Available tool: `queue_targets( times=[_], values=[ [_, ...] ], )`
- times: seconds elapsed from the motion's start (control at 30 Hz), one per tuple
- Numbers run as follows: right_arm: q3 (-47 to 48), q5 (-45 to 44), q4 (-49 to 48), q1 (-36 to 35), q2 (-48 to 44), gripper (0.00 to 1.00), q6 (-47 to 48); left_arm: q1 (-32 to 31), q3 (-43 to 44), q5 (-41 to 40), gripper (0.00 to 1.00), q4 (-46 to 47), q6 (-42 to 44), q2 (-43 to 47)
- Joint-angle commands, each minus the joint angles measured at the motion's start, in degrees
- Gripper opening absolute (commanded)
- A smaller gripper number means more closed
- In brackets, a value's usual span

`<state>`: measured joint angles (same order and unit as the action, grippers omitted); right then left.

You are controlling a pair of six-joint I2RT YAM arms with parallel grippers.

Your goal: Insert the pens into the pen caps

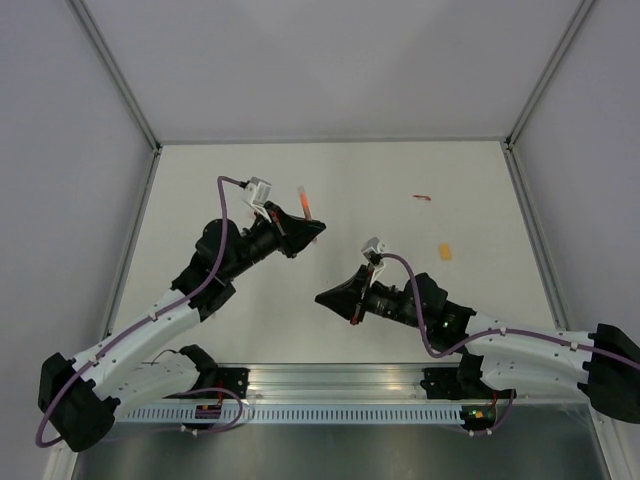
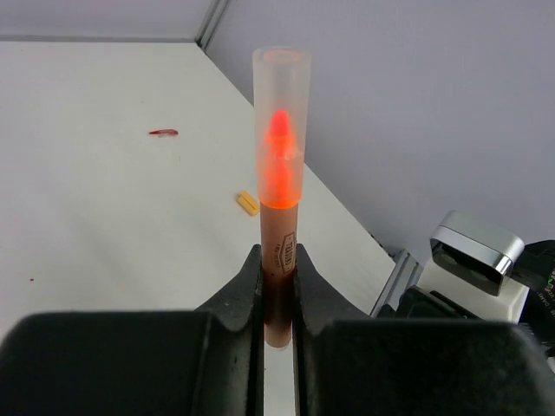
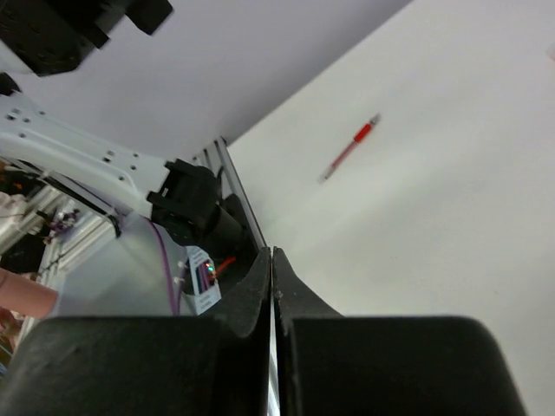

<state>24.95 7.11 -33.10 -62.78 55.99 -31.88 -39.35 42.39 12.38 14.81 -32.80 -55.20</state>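
Note:
My left gripper (image 1: 312, 230) (image 2: 277, 260) is shut on an orange-pink pen (image 2: 279, 260), held above the table at the far left-middle. The pen points away from the fingers, and a frosted clear sleeve (image 2: 281, 113) covers its glowing orange tip; it also shows in the top view (image 1: 303, 203). My right gripper (image 1: 322, 297) (image 3: 272, 260) is shut and empty, in the air nearer the front edge than the left one. A small red cap (image 1: 422, 197) (image 2: 163, 133) and an orange cap (image 1: 445, 251) (image 2: 248, 203) lie on the table at the right. A red pen (image 3: 349, 149) lies on the table in the right wrist view.
The white table (image 1: 400, 330) is walled by grey panels with metal posts (image 1: 135, 100) at the corners. The slotted rail (image 1: 330, 385) and both arm bases run along the near edge. The left arm's base and purple cable (image 3: 195, 217) show in the right wrist view.

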Motion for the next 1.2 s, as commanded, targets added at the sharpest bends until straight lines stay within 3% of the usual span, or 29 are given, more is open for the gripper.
queue_targets(
  times=[0.0, 0.1, 0.2, 0.23, 0.33, 0.57, 0.77, 0.83, 1.17],
  values=[
    [6.5, -2.5, 8.6, 0.0, -2.7, 0.0, 2.8, -0.1, 0.2, -1.1, 0.02, 5.7, -0.3, 1.1],
    [8.6, -6.4, 13.5, 0.0, -4.5, 0.0, 4.1, -0.1, -0.9, -0.1, 0.02, 5.5, 0.9, 1.4],
    [10.4, -9.6, 18.6, -0.1, -6.7, 0.17, 5.8, -0.2, -1.7, 2.3, 0.02, 5.3, 2.4, 1.4],
    [10.9, -10.3, 20.2, 0.0, -7.1, 0.29, 6.2, -0.2, -1.9, 3.3, 0.02, 5.0, 2.6, 1.0],
    [13.0, -15.4, 27.5, -0.1, -9.1, 0.43, 7.2, -0.2, -1.3, 5.6, 0.02, 1.6, 2.7, -0.9],
    [15.7, -29.4, 42.5, 0.0, -13.8, 0.52, 2.9, -0.2, -3.4, 1.3, 0.02, -6.2, -0.9, -7.4],
    [19.5, -47.5, 50.3, 0.2, -9.0, 0.55, 2.8, -0.2, -3.3, -0.7, 0.02, -9.0, -6.1, -19.5],
    [18.0, -48.4, 48.7, 0.7, -9.1, 0.55, 2.9, -0.1, -1.3, -2.5, 0.02, -10.2, -7.9, -26.7],
    [13.2, -44.9, 45.7, 1.4, -14.1, 0.55, 3.1, -0.1, 6.7, -7.0, 0.02, -19.0, -11.1, -39.9]
  ],
)
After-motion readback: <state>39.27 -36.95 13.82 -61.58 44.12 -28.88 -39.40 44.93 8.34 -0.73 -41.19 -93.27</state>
